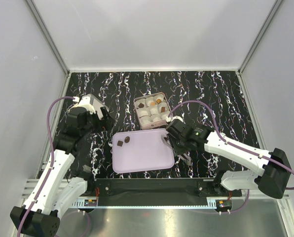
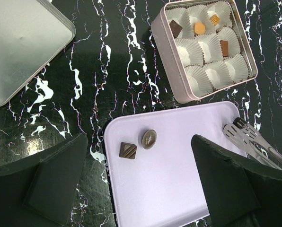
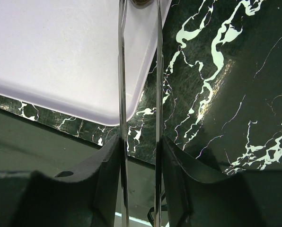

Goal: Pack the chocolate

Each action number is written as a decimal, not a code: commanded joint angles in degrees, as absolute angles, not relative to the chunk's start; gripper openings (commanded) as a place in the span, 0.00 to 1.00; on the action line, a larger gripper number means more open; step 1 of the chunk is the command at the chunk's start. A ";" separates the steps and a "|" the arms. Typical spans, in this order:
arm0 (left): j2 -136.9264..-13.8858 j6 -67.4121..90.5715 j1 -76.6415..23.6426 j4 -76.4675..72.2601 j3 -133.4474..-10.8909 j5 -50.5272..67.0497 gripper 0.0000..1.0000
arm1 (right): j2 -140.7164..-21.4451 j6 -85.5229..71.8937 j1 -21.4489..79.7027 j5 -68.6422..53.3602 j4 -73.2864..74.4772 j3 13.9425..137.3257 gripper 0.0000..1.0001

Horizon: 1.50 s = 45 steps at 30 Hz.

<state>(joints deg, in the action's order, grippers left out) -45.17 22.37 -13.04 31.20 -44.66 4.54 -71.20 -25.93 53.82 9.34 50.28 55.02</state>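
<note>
Two dark chocolate pieces, a square one [image 2: 128, 150] and an oval one [image 2: 149, 138], lie on the left part of the lilac tray [image 2: 179, 189]. The square tin [image 2: 169, 80] behind it holds several more pieces in white paper cups, among them an orange one [image 2: 199, 28] and a brown one [image 2: 224, 47]. My left gripper [image 2: 138, 156] hangs open above the table, off the tray's back left corner. My right gripper [image 3: 141, 142] is shut on metal tongs [image 3: 122, 71], whose tips reach the tray's right edge and flank a dark piece [image 3: 141, 2] that is mostly cut off.
The tin's lid [image 2: 22, 42] lies on the black marbled table to the far left. The tongs [image 2: 245, 137] cross the tray's right corner. The tin [image 1: 151, 110] stands just behind the tray [image 1: 142, 158], between the two arms.
</note>
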 commanded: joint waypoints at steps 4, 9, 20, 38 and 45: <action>-45.26 22.41 -12.66 29.18 -46.32 5.36 0.99 | -70.23 -26.02 53.35 8.96 48.51 55.28 0.40; -45.18 22.41 -12.66 29.09 -46.23 5.27 0.99 | -69.87 -25.58 53.44 9.58 49.22 56.60 0.38; -45.26 22.41 -12.57 29.09 -46.32 5.62 0.99 | -70.05 -24.96 53.44 9.93 49.39 58.27 0.38; -45.70 22.41 -12.39 28.92 -46.32 6.06 0.99 | -70.49 -23.38 53.44 9.58 49.83 60.99 0.38; -45.70 22.41 -12.30 28.92 -46.32 6.33 0.99 | -70.58 -23.38 53.44 9.58 50.89 61.70 0.43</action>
<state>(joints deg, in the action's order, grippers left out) -45.65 22.39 -12.67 31.18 -44.66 5.06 -71.22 -23.83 53.82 9.39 50.54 58.92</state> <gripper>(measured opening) 0.988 0.420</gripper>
